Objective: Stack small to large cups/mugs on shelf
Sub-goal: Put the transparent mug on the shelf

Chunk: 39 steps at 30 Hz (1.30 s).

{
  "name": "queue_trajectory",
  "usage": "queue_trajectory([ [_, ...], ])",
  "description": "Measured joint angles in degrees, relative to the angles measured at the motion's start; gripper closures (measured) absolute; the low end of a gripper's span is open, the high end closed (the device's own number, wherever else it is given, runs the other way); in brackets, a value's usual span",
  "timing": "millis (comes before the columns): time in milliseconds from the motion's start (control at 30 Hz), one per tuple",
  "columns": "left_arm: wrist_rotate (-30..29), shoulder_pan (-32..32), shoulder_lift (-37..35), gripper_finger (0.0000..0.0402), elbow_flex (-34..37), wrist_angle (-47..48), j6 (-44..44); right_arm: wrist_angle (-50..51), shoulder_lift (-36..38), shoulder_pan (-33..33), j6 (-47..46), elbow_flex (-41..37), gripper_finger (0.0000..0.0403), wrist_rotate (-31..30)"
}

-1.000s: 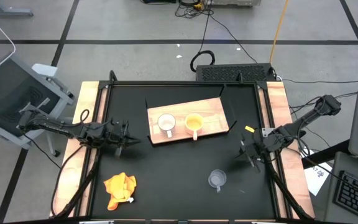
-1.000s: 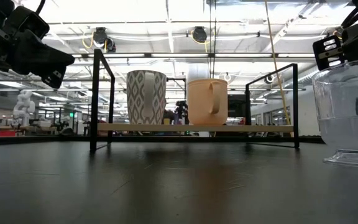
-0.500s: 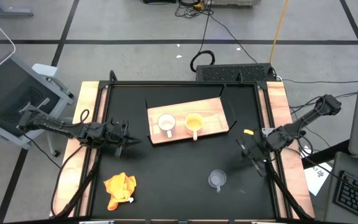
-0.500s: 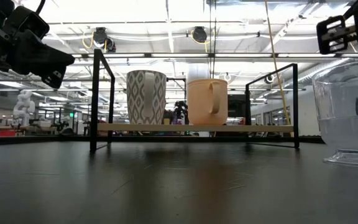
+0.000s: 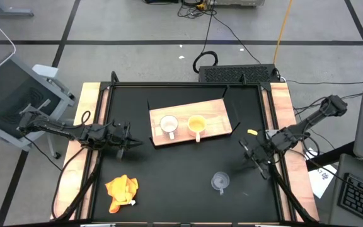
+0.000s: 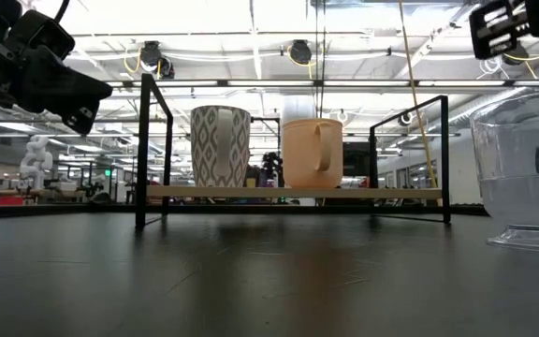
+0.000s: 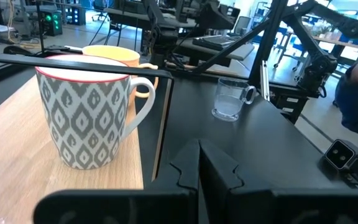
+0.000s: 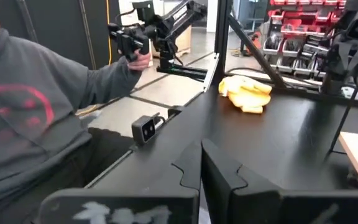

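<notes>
On table, glass cup [image 5: 219,182] near right gripper [image 5: 255,161].

Grey-diamond white cup [image 7: 89,121], orange cup [image 6: 312,153], seemingly clear glass cup [image 5: 219,181].

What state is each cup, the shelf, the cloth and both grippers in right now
white cup: upright on the shelf, empty.
yellow-orange cup: upright on the shelf beside the white cup, apart from it.
glass cup: upright on the black table, off the shelf.
shelf: holds two cups.
cloth: crumpled on the table.
left gripper: shut, empty.
right gripper: shut, empty.
</notes>
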<state>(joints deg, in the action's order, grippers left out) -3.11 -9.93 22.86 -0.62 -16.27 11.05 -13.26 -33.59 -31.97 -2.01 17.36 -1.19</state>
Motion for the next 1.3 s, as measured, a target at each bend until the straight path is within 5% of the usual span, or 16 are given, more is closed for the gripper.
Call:
queue_trajectory([
  [667,0.0,0.0,0.0,0.0392,0.0,2.5,1.2,35.6,-21.6,0.0,-2.1,28.7,0.0403,-0.2],
  [900,0.0,0.0,0.0,0.0392,0.0,2.5,0.6,36.8,-26.7,0.5,-3.5,33.9,0.0403,-6.2],
  [1300,0.0,0.0,0.0,0.0392,0.0,2.5,-0.4,52.2,-36.3,2.4,-8.7,46.1,0.0403,-6.2],
])
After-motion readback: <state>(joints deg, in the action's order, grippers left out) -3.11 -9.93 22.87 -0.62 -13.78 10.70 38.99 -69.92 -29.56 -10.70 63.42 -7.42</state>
